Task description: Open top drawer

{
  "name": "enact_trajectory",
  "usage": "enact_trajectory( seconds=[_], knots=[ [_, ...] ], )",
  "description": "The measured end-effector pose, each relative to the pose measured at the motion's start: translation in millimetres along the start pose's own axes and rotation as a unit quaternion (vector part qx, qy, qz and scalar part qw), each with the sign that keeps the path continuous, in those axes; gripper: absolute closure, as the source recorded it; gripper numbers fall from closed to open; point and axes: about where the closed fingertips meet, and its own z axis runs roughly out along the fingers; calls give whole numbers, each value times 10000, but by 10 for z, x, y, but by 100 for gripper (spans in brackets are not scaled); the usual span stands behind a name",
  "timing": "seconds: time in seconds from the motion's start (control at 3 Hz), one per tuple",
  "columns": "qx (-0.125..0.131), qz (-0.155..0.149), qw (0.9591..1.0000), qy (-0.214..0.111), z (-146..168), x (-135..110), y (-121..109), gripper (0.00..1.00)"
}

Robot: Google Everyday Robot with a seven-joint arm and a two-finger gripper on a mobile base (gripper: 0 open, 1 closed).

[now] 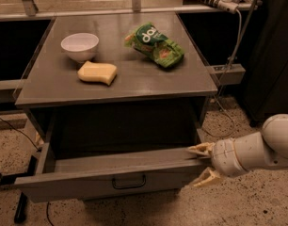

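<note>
Under the grey metal table [134, 79]: wide grey top drawer [78, 185], far out; opening looks done.
Cream two-finger gripper [203, 164]: spread wide, under table's right edge.

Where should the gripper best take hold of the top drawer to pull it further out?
Grip the small black bar handle at the centre of the top drawer front, coming straight from the front: it seems to stand off the panel, leaving a gap. The gripper is at the front's right end, open.
</note>
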Motion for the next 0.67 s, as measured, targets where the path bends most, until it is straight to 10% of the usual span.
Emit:
enact_trajectory(
  seconds=[0.33,0.67],
  knots=[
    [-140,84,9998,77,157,57,47,0],
    [-145,85,9998,78,161,55,48,18]
  ],
)
